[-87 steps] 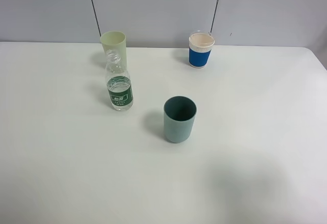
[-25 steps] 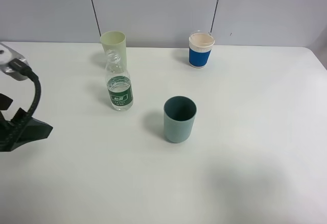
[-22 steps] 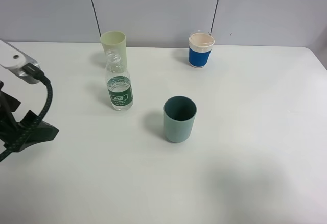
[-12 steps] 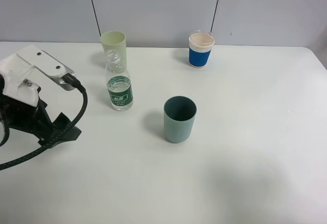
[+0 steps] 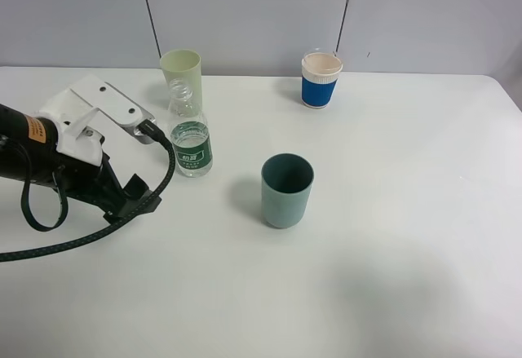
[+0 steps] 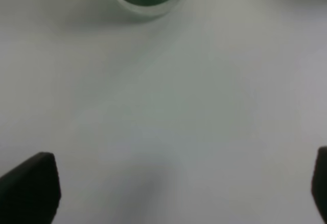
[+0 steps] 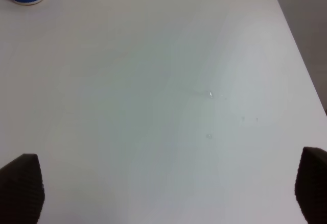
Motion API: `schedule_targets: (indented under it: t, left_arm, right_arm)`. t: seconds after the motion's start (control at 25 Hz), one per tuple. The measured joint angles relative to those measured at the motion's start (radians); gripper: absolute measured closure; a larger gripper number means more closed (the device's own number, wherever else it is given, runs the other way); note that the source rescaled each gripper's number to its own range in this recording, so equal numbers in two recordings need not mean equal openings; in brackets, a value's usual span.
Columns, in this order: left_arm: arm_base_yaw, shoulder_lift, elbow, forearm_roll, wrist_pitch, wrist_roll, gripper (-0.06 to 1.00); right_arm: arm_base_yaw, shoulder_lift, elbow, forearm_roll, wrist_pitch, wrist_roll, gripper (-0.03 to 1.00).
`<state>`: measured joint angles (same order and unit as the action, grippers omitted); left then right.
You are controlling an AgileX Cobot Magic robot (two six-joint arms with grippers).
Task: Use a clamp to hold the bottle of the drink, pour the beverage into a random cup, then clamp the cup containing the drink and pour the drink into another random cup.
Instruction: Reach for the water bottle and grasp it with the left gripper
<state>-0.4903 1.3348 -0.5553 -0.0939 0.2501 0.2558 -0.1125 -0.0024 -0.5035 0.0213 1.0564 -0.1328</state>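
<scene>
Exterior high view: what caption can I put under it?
Open left fingers near the water bottle, with pale green cup, blue cup and teal cup on the table.

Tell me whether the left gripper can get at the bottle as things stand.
Probably yes. The left gripper is open and faces the bottle across bare table; the pale green cup stands behind the bottle, not in the path.

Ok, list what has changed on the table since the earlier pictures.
The left pincer came in from the left edge and advanced rightward toward the bottle, open, holding nothing. The bottle, pale green cup, blue-sleeved cup and teal cup stayed put.
</scene>
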Motion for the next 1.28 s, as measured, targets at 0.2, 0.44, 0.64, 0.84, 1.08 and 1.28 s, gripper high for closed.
schedule_targets:
  t: [0.2,0.44,0.64,0.84,1.08,1.28]
  left_arm:
    - [0.000,0.041,0.000,0.000,-0.077,0.000,-0.06]
    - [0.000,0.080,0.006,0.017,-0.137,0.000,-0.06]
    - [0.000,0.120,0.083,0.034,-0.303,-0.008,-0.06]
    - [0.000,0.171,0.137,0.034,-0.485,-0.019,-0.06]
    - [0.000,0.257,0.138,0.035,-0.650,-0.063,-0.06]
    - [0.000,0.327,0.139,0.038,-0.790,-0.111,-0.06]
  right_arm:
    - [0.000,0.000,0.000,0.000,0.000,0.000,-0.03]
    - [0.000,0.000,0.000,0.000,0.000,0.000,-0.03]
    - [0.000,0.000,0.000,0.000,0.000,0.000,-0.03]
    - [0.000,0.000,0.000,0.000,0.000,0.000,-0.03]
    - [0.000,0.000,0.000,0.000,0.000,0.000,-0.03]
    - [0.000,0.000,0.000,0.000,0.000,0.000,-0.03]
